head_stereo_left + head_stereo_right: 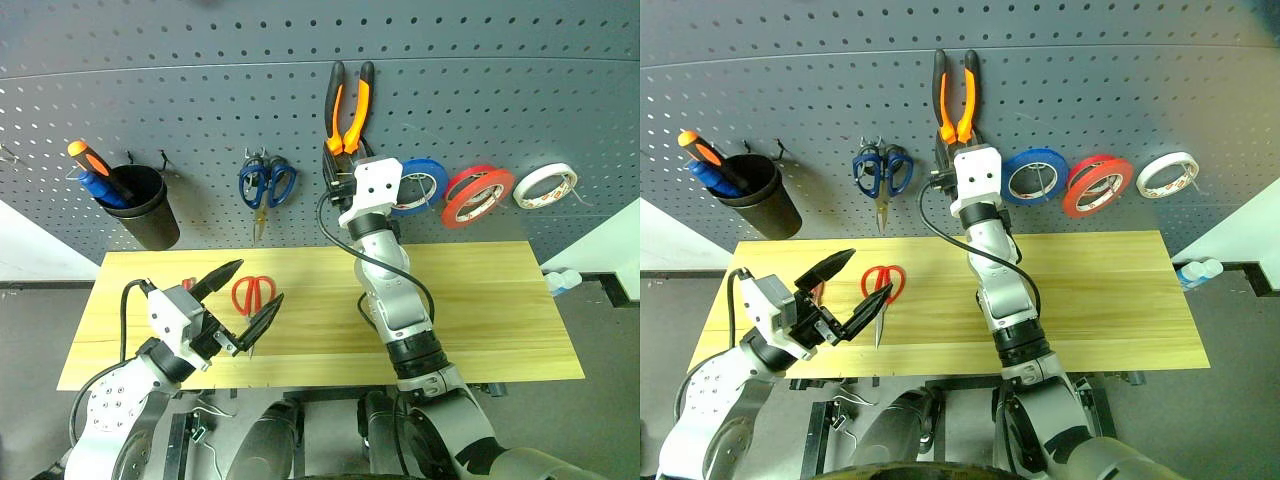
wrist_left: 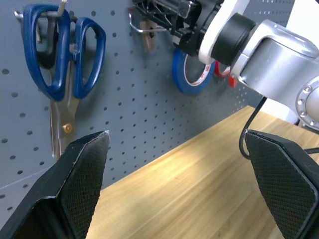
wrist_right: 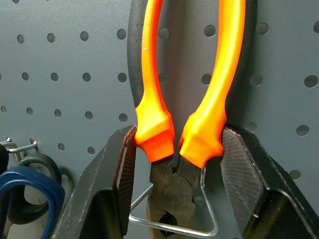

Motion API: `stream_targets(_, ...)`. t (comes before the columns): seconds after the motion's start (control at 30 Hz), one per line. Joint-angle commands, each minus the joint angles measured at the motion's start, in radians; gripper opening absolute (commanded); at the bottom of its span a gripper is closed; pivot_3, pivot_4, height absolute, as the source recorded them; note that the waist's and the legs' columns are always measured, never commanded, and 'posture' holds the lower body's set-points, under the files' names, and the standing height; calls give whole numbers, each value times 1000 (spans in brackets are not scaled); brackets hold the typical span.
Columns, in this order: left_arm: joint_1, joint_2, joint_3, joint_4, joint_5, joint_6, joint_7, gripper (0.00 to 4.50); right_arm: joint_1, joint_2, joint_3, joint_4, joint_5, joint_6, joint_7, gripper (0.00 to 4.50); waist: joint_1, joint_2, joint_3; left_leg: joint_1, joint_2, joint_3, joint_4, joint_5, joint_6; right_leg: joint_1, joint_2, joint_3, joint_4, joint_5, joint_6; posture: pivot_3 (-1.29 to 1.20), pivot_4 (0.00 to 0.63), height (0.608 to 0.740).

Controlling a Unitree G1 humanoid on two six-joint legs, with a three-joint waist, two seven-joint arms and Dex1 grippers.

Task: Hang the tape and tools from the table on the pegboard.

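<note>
The orange-and-black pliers (image 1: 350, 100) stand handles-up against the dark grey pegboard (image 1: 520, 80). Their head sits in a wire hook (image 3: 172, 230), and my right gripper (image 3: 179, 133) is shut on the pliers (image 3: 152, 119) at the base of the handles. The red tape (image 1: 478, 194) hangs on the pegboard to the right. Red-handled scissors (image 1: 256, 292) lie on the wooden table (image 1: 480, 300). My left gripper (image 1: 255, 284) hovers over them, open and empty. A bit of red (image 1: 187, 284), perhaps the screwdriver, peeks out behind it.
A blue tape roll (image 1: 420, 186) and a white roll (image 1: 545, 185) hang beside the red one. Blue-handled scissors (image 1: 266, 184) hang left of the pliers. A black cup (image 1: 145, 208) on the board holds orange and blue screwdrivers.
</note>
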Motion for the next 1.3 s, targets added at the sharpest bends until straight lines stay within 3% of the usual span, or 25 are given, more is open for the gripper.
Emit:
stream_targets(0.03,9,-6,18,-25,-1,-28,9,4500,-10,12,4,-52,10,0,6,2110,0,0,1,0,0,0,0,0,0,0,0,0,0,0,0,158,255,720)
stream_targets(0.27,8,-9,21,-20,3,-38,13,4500,-6,13,2,-53,18,13,12,2110,0,0,3,0,0,0,0,0,0,0,0,0,0,0,0,159,254,720)
stream_targets(0.5,10,-7,14,-11,9,-41,16,4500,-8,20,-7,-59,38,42,13,4457,2,0,4,0,0,0,0,0,0,0,0,0,0,0,0,156,252,720)
stream_targets(0.97,20,-6,2,9,17,-52,3,4500,27,5,31,-123,35,86,58,4486,7,0,4,0,1,0,-1,0,1,0,1,0,-1,1,-1,149,246,720)
stream_targets(1.3,23,-7,-3,21,22,-62,-2,4500,163,-25,63,-306,36,168,102,4486,20,0,4,-1,2,0,-3,0,0,1,1,0,-9,1,-1,141,247,720)
